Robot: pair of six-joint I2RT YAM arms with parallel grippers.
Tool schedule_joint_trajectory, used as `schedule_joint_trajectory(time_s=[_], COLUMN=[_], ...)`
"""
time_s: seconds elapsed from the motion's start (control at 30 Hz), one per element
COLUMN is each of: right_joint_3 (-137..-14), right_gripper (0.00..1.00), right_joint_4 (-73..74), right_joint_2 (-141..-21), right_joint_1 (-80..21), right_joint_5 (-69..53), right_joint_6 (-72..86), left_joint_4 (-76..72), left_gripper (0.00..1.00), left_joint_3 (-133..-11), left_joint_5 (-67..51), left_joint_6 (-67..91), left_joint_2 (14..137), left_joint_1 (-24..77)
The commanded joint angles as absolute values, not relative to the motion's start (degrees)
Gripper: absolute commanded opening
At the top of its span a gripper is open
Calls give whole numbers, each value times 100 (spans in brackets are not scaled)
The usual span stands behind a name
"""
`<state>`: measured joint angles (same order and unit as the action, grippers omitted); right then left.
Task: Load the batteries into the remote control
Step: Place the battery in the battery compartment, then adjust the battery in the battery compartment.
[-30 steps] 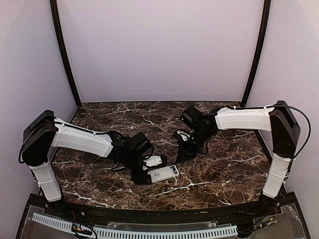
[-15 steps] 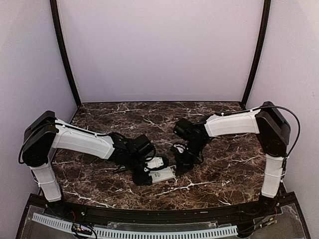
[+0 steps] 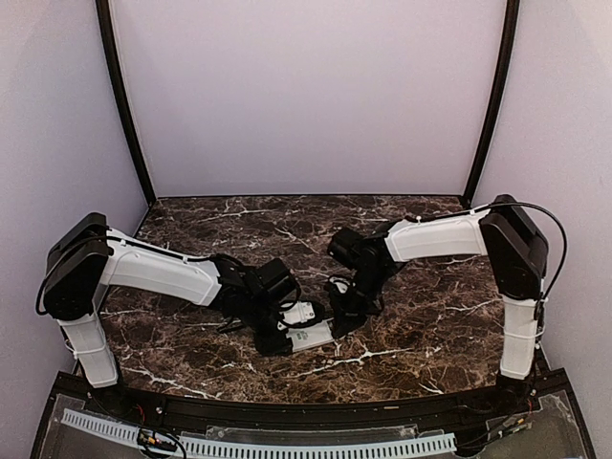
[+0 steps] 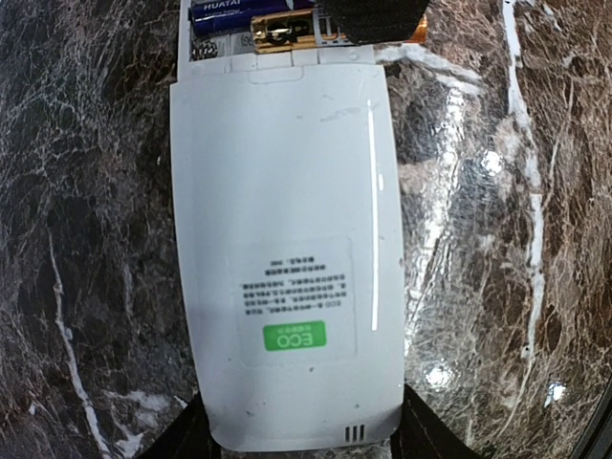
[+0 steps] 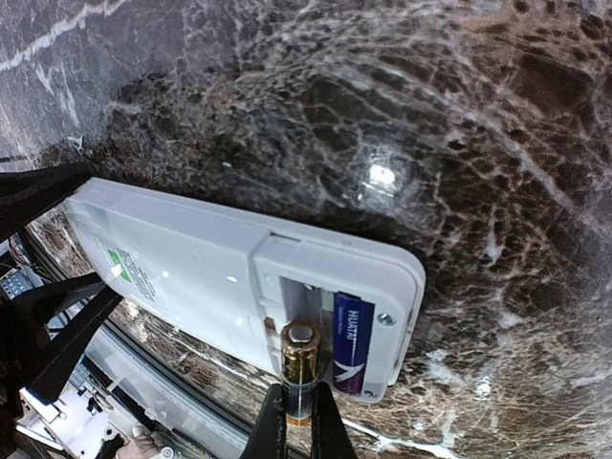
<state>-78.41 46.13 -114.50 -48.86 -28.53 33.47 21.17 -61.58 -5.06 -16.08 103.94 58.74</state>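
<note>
One slim white plastic remote control point(image 4: 287, 239) lies back-up on the glossy, white-veined dark marble table point(image 5: 430, 115), near the front edge at centre. The left gripper point(image 4: 306, 426) clamps its long sides with half-spread fingers. Two cylindrical cells are at its open compartment: a blue battery point(image 5: 350, 339) is seated, and beside it a gold battery point(image 5: 299, 359) is pinched in the narrowly closed right gripper point(image 5: 296, 421).

Pale walls point(image 3: 306, 96), 2 black posts point(image 3: 122, 105), perhaps a slotted strip point(image 3: 258, 447), frame the marble table point(image 3: 430, 325).

The right arm point(image 3: 430, 237) has swung left, lowering the battery point(image 5: 299, 363) in its jaws onto the remote control point(image 3: 311, 335).
</note>
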Motion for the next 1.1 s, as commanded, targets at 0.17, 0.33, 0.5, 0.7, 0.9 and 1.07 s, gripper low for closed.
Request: schedule_joint_trajectory(time_s=[0.17,0.33,0.5,0.7,0.9,1.07], right_joint_3=[-8124,-8213,-8439,-8427,-7129,-6418], right_gripper=[8,24,30,31,30,30], right_joint_4=[4913,5101,5141,4964,3035,2305], right_joint_2=[-11819,-11640,-11280,-10691,-9475,-9299], right_joint_1=[-4931,-4931,-4924,-4912,-4904,-4904], right_joint_5=[-2643,-2447,-2376,-2450,-2544,-3399], right_joint_6=[3312,3195,2908,1717,-1169,-3316], left_joint_4=[2363,2366,2373,2310,2272,2324], left_gripper=[12,12,12,12,13,13], left_joint_3=[-6213,-6214,-6205,-6060,-5869,-5832], left_joint_5=[-497,-509,-502,-442,-880,-983], left_joint_6=[-1652,-1659,-1670,-1823,-2016,-2047], left_joint_2=[10521,10525,10521,10474,10330,10323], left_joint_1=[5959,5967,5968,5964,5880,5848])
